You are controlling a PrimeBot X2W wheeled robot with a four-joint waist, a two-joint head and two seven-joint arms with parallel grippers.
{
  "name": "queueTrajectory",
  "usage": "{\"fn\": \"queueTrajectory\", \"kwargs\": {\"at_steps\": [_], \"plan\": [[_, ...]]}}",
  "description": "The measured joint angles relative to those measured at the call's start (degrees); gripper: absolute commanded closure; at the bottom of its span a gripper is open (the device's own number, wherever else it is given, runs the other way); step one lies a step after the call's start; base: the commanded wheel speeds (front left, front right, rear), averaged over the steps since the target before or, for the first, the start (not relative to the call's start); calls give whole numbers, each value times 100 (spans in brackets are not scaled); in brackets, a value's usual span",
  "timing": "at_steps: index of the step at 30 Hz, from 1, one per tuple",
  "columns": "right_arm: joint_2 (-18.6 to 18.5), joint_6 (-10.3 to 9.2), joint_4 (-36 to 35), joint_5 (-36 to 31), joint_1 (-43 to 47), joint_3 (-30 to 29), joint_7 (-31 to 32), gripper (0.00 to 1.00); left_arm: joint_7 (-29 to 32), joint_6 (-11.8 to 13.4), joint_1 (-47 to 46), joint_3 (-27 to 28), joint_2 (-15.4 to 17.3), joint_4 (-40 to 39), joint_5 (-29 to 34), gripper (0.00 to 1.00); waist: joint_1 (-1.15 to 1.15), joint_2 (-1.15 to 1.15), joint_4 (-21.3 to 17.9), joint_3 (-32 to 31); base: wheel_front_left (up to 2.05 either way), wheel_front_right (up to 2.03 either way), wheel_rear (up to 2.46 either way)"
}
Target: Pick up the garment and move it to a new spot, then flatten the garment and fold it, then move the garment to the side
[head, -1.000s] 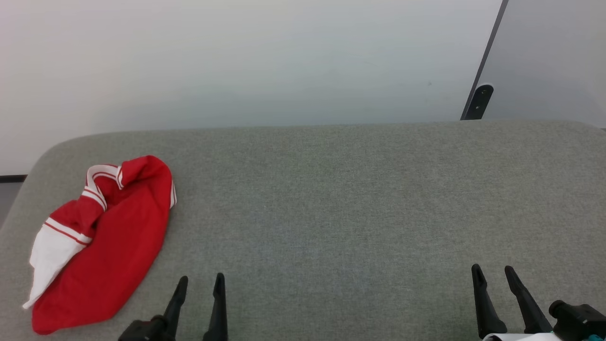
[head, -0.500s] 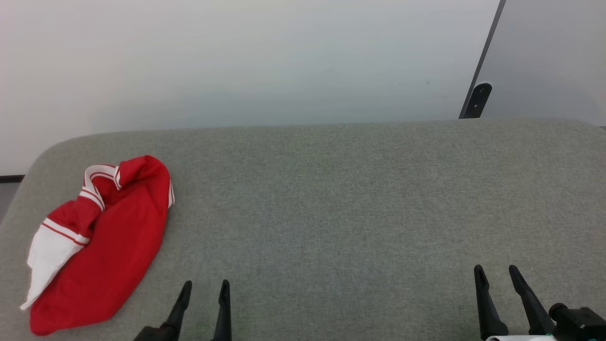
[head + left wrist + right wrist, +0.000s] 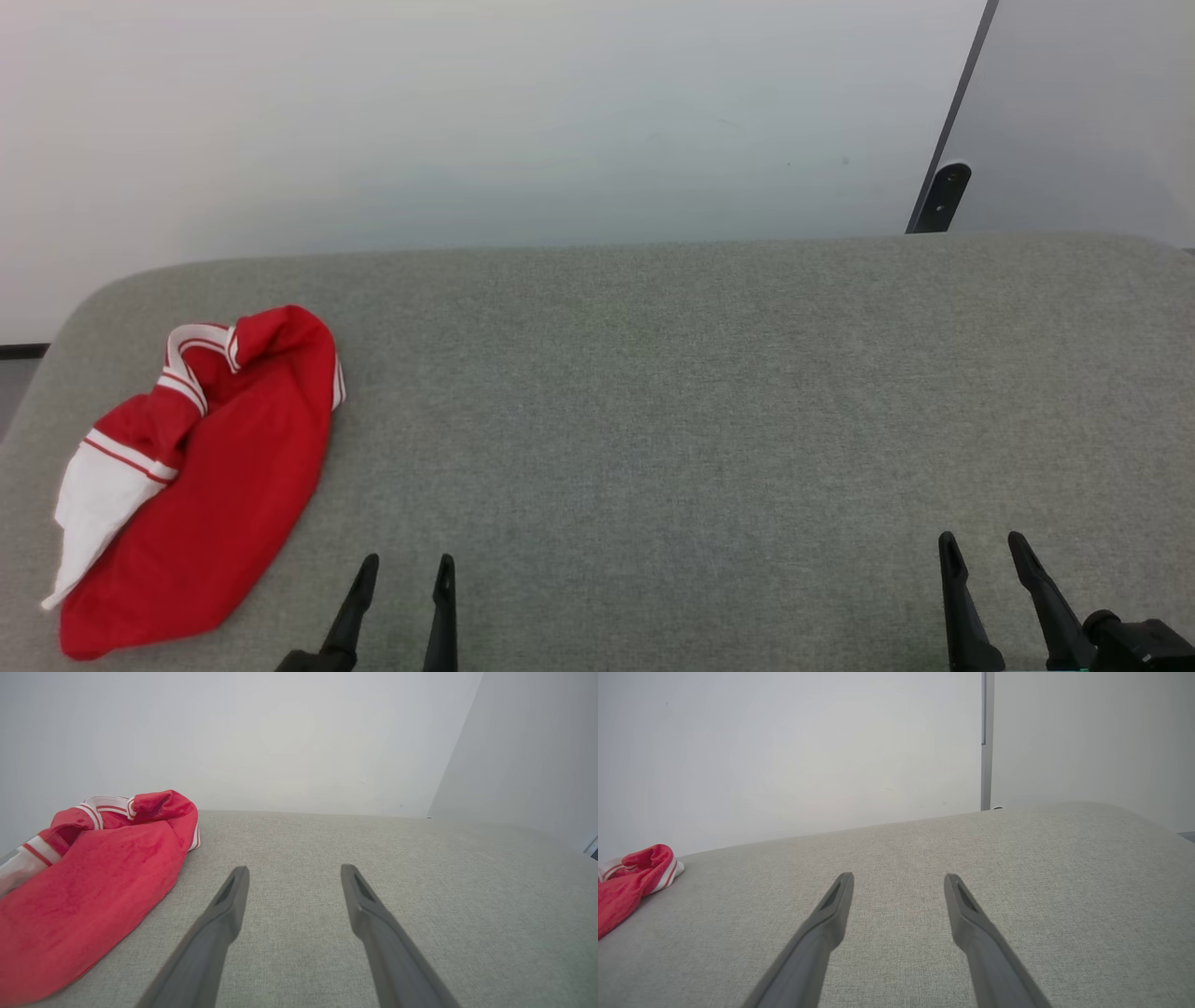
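Spread and empty: left claw (image 3: 408,560), at the near edge of the grey fabric surface (image 3: 653,373). Likewise spread: right claw (image 3: 982,539), well apart. Near the left claw, untouched, crumpled at the surface's left end: the garment (image 3: 215,485).

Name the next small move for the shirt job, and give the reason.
Probably shift the left gripper leftward to the garment. It lies crumpled on the grey surface, apart from both grippers; the left gripper is nearer, open and empty, while the right gripper, also open, sits far across.
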Motion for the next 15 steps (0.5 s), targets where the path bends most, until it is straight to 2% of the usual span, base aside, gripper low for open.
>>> {"fn": "queueTrajectory", "kwargs": {"at_steps": [15], "plan": [[0,0,86,10,-1,12,-56,0,0,-1,15,21,1,56,-146,0,0,0,53,-56,0,0,0]]}}
